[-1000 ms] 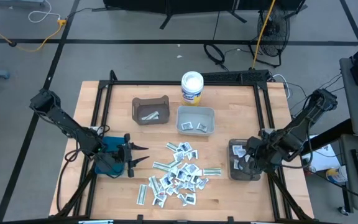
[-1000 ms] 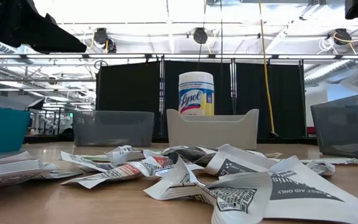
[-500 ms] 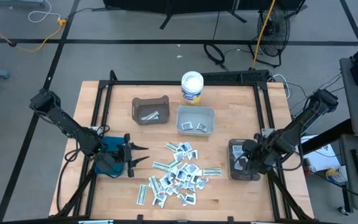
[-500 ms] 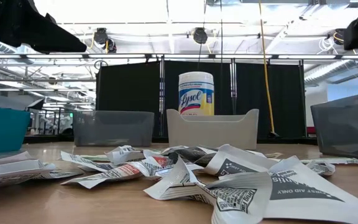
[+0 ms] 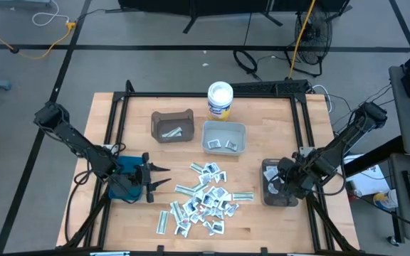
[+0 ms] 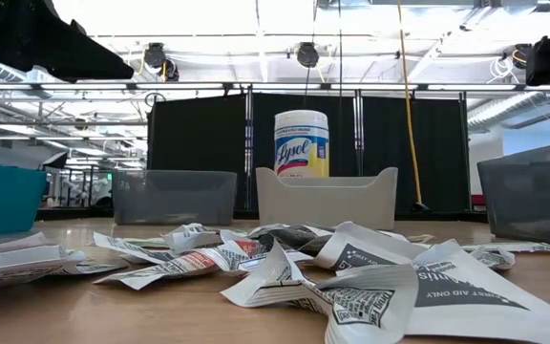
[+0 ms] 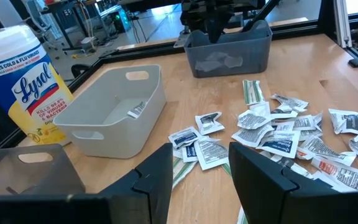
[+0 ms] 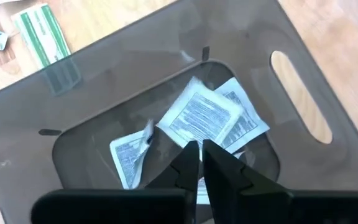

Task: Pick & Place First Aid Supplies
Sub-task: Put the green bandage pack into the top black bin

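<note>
Several small white first aid packets [image 5: 205,195] lie in a loose pile on the middle of the wooden table; the pile also shows in the low view [image 6: 285,263]. My right gripper [image 8: 199,146] hangs over the grey bin [image 5: 265,193] at the table's right and is almost shut. A few other packets lie on the bin's floor [image 8: 129,158]. My left gripper [image 7: 197,168] is open and empty, waiting above the teal bin [image 5: 123,174] at the left and pointing toward the pile. My right gripper's two fingertips point down into the bin, at the near corner of a white packet that faces up. I cannot tell whether it rests on the packets on the bin's floor.
A dark bin [image 5: 171,124] and a white bin [image 5: 223,136], each with a few packets, stand at the far side. A white Lysol tub [image 5: 220,99] stands behind them. A black frame [image 5: 212,93] runs round the table.
My right gripper has gone down toward the grey bin and a little toward the table's left edge; in the low view its arm has come down into the upper right corner.
</note>
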You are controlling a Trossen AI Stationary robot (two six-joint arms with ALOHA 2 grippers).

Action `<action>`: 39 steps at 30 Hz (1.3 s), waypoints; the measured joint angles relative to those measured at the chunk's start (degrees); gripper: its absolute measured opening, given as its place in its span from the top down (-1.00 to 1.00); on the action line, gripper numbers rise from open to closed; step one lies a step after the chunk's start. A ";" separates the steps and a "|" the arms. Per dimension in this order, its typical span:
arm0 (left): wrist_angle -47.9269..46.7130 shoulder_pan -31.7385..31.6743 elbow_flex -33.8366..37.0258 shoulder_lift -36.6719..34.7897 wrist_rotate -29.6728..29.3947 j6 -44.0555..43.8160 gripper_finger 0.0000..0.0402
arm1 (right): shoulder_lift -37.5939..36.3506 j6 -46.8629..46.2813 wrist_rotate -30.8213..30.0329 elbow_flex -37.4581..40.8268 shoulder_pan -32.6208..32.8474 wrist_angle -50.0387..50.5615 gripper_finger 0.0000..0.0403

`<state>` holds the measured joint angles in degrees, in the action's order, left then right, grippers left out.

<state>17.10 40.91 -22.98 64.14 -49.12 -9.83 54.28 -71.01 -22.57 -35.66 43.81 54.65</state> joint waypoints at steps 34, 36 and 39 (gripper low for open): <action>0.72 -1.86 0.00 0.11 0.01 -0.87 0.20 | 3.60 48.60 -1.02 -5.03 -7.20 -38.70 0.58; 0.65 -2.14 0.00 0.37 0.07 -1.07 0.20 | 5.56 50.60 0.46 -5.02 -8.59 -40.33 0.56; 0.72 -2.33 0.02 0.37 0.66 -1.22 0.20 | 8.00 51.66 2.03 -5.01 -10.82 -41.05 0.54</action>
<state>17.82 38.58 -22.96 64.51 -48.46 -11.05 62.28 -19.35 -20.53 -40.66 32.99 13.61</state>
